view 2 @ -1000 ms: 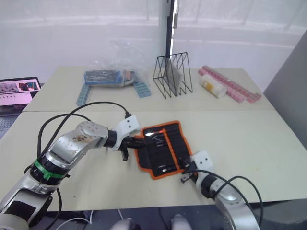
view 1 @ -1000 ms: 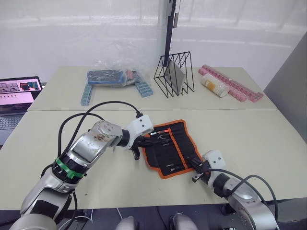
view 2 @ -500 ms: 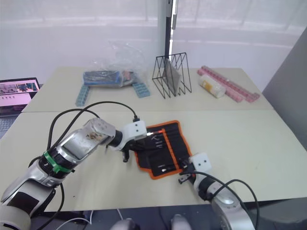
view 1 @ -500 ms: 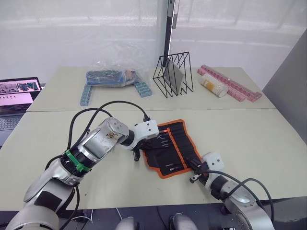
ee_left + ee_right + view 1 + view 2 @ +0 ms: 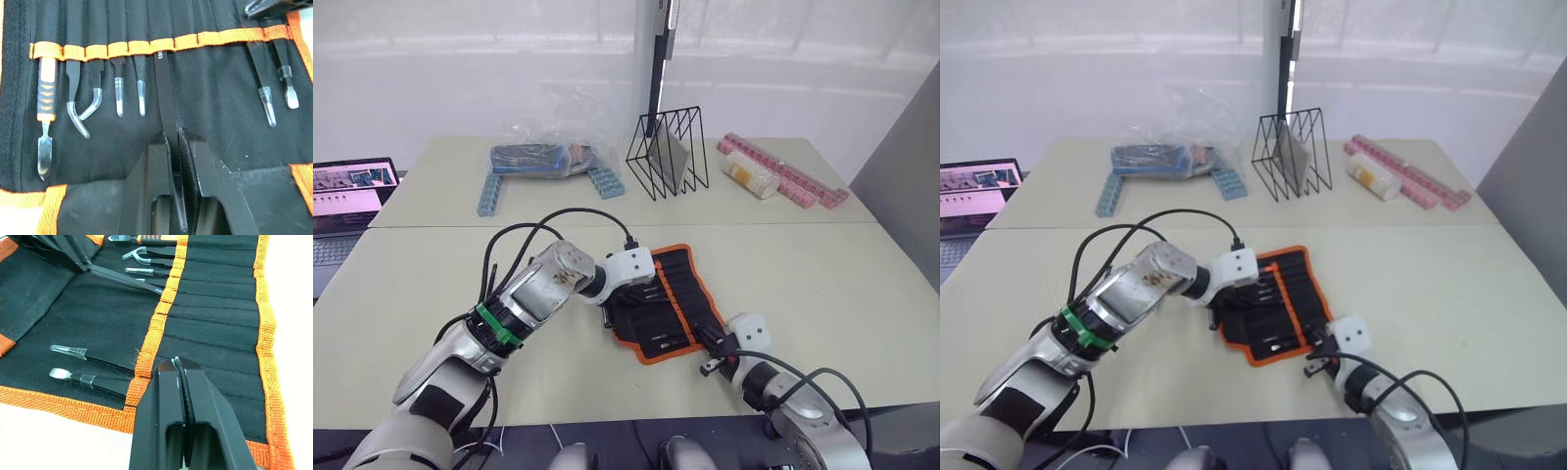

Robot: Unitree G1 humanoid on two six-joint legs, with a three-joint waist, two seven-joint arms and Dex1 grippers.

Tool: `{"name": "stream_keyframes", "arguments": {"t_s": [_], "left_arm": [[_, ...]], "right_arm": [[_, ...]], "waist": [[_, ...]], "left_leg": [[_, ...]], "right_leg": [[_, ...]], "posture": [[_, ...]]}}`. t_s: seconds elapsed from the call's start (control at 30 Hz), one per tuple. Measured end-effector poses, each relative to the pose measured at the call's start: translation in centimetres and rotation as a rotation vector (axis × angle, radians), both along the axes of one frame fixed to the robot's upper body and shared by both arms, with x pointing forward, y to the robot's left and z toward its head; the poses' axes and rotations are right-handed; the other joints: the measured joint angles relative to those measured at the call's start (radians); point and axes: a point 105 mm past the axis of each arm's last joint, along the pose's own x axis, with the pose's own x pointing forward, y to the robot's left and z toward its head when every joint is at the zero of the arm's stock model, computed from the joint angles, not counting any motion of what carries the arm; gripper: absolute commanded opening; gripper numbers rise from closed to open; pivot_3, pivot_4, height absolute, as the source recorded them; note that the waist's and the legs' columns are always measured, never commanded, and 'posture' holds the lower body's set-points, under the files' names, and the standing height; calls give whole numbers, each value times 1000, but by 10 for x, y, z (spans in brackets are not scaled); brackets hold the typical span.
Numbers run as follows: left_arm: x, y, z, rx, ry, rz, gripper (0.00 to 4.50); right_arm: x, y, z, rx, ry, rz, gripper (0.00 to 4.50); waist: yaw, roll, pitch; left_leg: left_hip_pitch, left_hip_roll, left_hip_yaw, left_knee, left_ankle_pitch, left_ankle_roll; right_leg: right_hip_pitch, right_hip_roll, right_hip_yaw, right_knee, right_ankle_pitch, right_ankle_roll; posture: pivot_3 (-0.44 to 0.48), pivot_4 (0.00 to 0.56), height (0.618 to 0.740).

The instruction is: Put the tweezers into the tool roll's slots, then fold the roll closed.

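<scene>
While the tool roll (image 5: 663, 303) lies open on the table (image 5: 862, 284), the left gripper (image 5: 174, 147) pinches one pair of tweezers (image 5: 166, 98), its end at the slots (image 5: 161, 45). Next it likely needs pushing deeper. The right gripper (image 5: 179, 377), fingers closed and holding nothing, presses the roll's edge. Tiny letters read "ESD"

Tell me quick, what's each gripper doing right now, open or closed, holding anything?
Left gripper: jaws closed on a tweezer, its end at a slot of the tool roll.
Right gripper: jaws closed, holding nothing, over the roll's edge.
</scene>
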Motion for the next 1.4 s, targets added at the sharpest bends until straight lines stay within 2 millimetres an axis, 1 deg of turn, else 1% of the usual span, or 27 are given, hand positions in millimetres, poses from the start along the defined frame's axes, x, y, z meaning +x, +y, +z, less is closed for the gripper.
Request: {"name": "stream_keyframes", "arguments": {"t_s": [0.27,0.53,0.77,1.13,1.2,1.37,1.4], "left_arm": [[7,-11,-8,-12,-1,-12,18],[16,-29,-19,-22,-42,-44,18],[20,-41,-22,-36,-57,-61,18],[22,-44,-24,-52,-65,-68,18],[23,-44,-24,-52,-66,-67,830],[24,-42,-21,-48,-84,-60,2446],[25,-38,-18,-39,-98,-53,2762]], "right_arm": [[-2,1,0,2,0,3,0],[-2,2,1,3,-2,1,0],[-2,1,1,0,-4,-7,0],[-2,0,1,-7,-3,-12,0],[-2,0,1,-8,-3,-12,0],[-2,3,1,-5,-3,0,0],[-2,4,1,-5,-3,3,0]], "waist": [[3,0,0],[7,0,0],[11,0,0],[15,0,0],[15,0,0],[12,0,0],[10,0,0]], "left_leg": [[0,0,0,2,0,0],[-1,0,0,11,-1,3],[-1,0,0,12,-1,3],[2,0,0,13,-1,3],[2,0,0,13,-1,3],[2,0,-1,13,-2,3],[2,0,-1,12,-2,3]], "right_leg": [[0,0,0,2,0,0],[1,0,0,9,-1,1],[1,0,0,9,-1,1],[6,0,0,9,-1,1],[6,0,0,9,-1,2],[5,0,0,9,-1,2],[5,1,0,9,-1,1]], "posture": [[0,150,724],[0,150,724],[0,150,724],[0,150,724],[0,150,724],[0,150,724],[0,150,724]]}}
